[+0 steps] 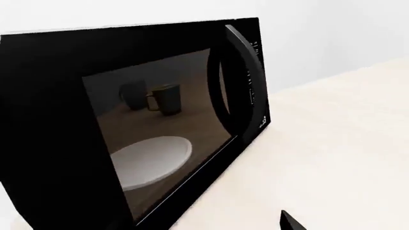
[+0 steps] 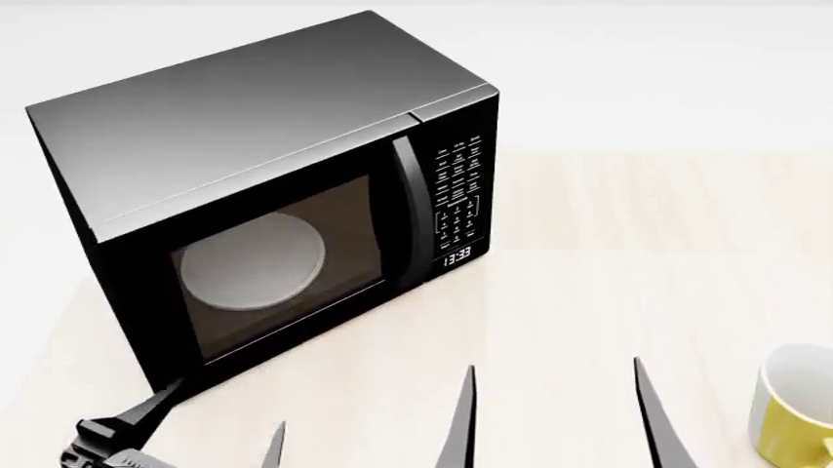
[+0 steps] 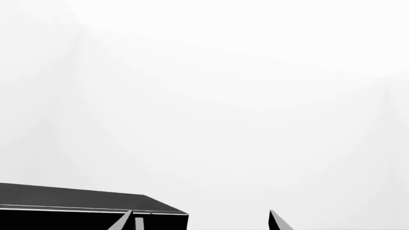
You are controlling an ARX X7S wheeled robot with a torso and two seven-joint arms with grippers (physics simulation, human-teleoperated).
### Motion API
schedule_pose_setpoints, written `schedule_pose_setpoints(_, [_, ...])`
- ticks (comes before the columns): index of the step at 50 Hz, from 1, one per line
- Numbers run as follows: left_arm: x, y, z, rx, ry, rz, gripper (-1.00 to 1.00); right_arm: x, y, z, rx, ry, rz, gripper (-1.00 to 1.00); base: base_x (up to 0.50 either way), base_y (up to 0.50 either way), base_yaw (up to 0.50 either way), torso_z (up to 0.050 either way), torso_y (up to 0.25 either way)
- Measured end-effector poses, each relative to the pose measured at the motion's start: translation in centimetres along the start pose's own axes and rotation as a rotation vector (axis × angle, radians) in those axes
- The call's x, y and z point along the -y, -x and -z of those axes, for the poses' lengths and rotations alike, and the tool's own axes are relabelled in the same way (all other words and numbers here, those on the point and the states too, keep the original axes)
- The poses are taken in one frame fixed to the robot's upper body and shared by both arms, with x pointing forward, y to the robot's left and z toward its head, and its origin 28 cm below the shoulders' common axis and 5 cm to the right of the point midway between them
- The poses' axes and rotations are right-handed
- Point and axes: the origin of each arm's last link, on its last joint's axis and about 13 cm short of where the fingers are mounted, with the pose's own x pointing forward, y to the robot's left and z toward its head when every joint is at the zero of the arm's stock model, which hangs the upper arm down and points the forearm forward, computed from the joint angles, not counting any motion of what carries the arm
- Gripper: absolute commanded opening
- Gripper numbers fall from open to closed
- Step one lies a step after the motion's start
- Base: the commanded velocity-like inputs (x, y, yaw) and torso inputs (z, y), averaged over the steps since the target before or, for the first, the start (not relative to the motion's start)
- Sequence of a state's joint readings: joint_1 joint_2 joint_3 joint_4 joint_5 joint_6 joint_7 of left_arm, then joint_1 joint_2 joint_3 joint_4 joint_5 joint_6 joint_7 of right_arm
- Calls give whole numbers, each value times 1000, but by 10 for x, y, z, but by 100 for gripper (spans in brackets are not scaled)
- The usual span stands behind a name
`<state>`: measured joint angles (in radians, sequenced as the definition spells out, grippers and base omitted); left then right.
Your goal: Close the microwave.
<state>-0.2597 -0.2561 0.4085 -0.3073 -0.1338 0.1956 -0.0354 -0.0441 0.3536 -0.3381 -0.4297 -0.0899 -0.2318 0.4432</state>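
The black microwave (image 2: 273, 195) stands on the pale wooden table (image 2: 625, 273) at the left. Its tinted glass door (image 2: 280, 268) looks flush with the front, with the white turntable plate (image 2: 254, 261) showing behind it. The keypad and clock (image 2: 456, 210) are on its right side. My left gripper (image 2: 218, 424) is open, low in front of the door's lower left corner. In the left wrist view the door (image 1: 160, 139) fills the left and middle of the frame and one fingertip (image 1: 290, 223) shows. My right gripper (image 2: 557, 419) is open and empty over the table, right of the microwave. The right wrist view shows the microwave's top (image 3: 76, 201).
A yellow mug with a white inside (image 2: 794, 414) stands at the table's front right, right of my right gripper. Bare table (image 2: 651, 224) lies to the right of the microwave. A plain white wall is behind.
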Motion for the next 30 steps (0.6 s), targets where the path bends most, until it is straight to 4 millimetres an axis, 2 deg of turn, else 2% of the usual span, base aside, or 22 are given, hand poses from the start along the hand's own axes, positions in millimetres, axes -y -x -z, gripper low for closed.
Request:
schedule_pose_setpoints(7, [14,29,0,-29,31,21,100,-2,0,4,-17,-4,-8,100,0,0,0,0,0])
schedule_pose_setpoints(16, [19,49,-4,-31,57,5,100,-4,2,16,-64,-8,-22,100,0,0,0,0,0])
schedule_pose_setpoints(24, [-3,62,-12,-18,70,-157,100,-2,6,31,-149,-4,-23,100,0,0,0,0,0])
schedule_pose_setpoints(30, [-32,74,-24,49,58,-375,100,21,-1,38,-190,50,116,100,0,0,0,0,0])
